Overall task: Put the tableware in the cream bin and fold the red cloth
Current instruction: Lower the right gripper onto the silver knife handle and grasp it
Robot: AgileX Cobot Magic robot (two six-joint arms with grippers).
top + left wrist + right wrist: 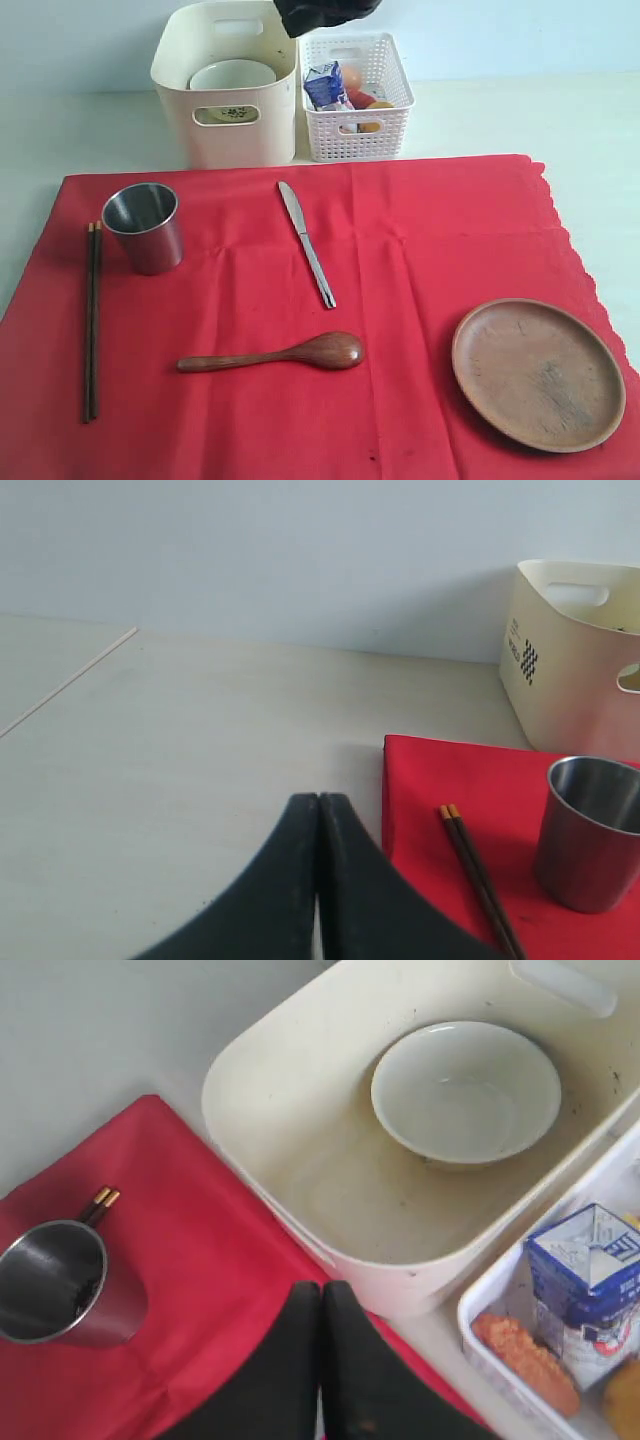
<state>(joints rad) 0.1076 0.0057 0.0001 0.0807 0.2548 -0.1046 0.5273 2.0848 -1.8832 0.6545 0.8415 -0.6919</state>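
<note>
Knife, spoon and plate lie on the red cloth as we see the right hand, clenched on nothing, above the cream bin's near wall with the pale bowl inside, and the left hand, clenched too, over bare worktop near the steel cup.

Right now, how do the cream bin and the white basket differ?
The cream bin has smooth solid walls; the white basket has lattice walls. The bin is taller than the basket. The bin holds a bowl; the basket holds a milk carton and other food. Both are open-topped with handle cut-outs, side by side.
</note>
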